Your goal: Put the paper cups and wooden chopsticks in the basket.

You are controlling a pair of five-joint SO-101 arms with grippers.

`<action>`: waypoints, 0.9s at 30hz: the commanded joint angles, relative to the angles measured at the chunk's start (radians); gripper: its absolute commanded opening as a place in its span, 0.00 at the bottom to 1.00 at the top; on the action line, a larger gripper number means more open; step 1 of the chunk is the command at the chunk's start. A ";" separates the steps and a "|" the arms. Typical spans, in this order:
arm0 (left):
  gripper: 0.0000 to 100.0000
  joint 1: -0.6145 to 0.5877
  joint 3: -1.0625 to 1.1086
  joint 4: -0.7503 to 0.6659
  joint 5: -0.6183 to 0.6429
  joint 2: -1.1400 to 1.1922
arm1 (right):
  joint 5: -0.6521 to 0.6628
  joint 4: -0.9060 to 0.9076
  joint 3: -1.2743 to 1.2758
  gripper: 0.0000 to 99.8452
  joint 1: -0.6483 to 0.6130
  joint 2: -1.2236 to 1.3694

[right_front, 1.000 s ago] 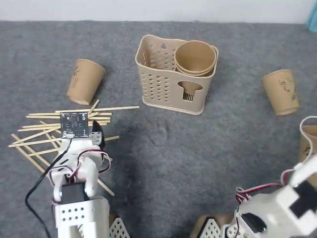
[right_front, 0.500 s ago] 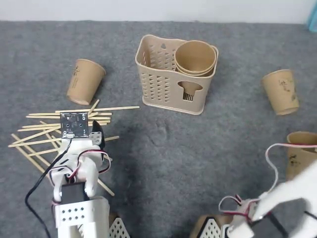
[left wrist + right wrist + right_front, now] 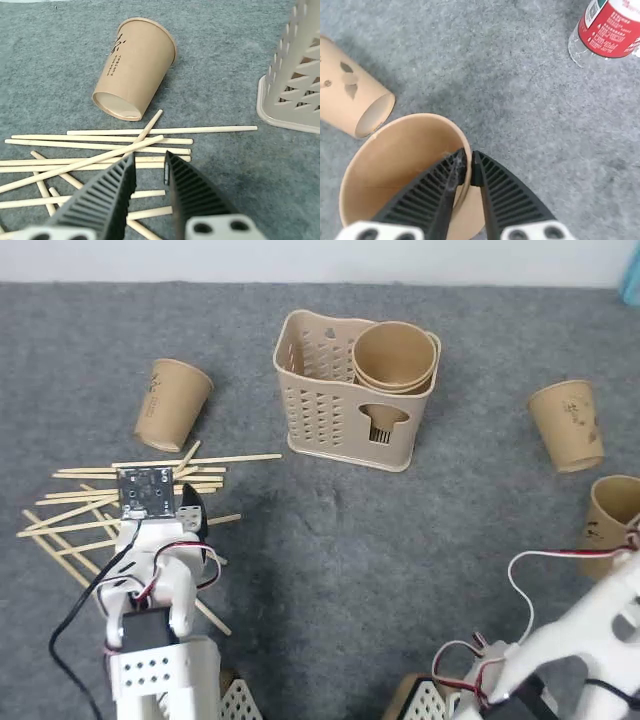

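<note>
1. Two grippers, both mine. Left gripper (image 3: 149,162): jaws a narrow gap apart with nothing between them, hanging over the chopsticks (image 3: 240,458). Right gripper (image 3: 465,167): closed on the rim of the held cup (image 3: 612,520), one finger inside the wall and one outside.
2. Held cup: at 4 o'clock on the mat (image 3: 330,540), mouth up. I cannot tell whether its base is off the mat.
3. Basket (image 3: 330,410): at 12 o'clock, upright. Nested cups (image 3: 395,355) fill its 3 o'clock end; the 9 o'clock end has room.
4. Left cup (image 3: 172,403): at 10 o'clock, on its side, just beyond the chopsticks.
5. Right cup (image 3: 567,425): at 2 o'clock, on its side, near the held cup.
6. Chopsticks: a loose, criss-crossed heap at 9 o'clock, most lying along the 9-to-3 line.
7. Bottle (image 3: 610,30): on the mat, apart from the held cup. Not for the basket.
8. Handling, cups: I judge them very light, with a thin paper wall that dents under a hard squeeze. The rolled rim is the stiffest part, so a pinch there suits. A cup on its side may roll when nudged.
9. Handling, chopsticks: light, stiff, slim and smooth, so apt to roll or pivot in the jaws. I would take a top one near its middle, jaws across it.
</note>
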 commanded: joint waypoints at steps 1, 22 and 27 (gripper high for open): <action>0.09 -0.006 -0.005 -0.028 -0.009 -0.012 | -0.020 -0.107 0.051 0.01 -0.010 -0.054; 0.09 -0.005 -0.005 -0.028 -0.009 -0.012 | 0.055 -0.005 0.060 0.14 0.012 -0.054; 0.09 -0.003 -0.005 -0.028 -0.009 -0.012 | 0.153 0.113 -0.026 0.14 -0.028 -0.042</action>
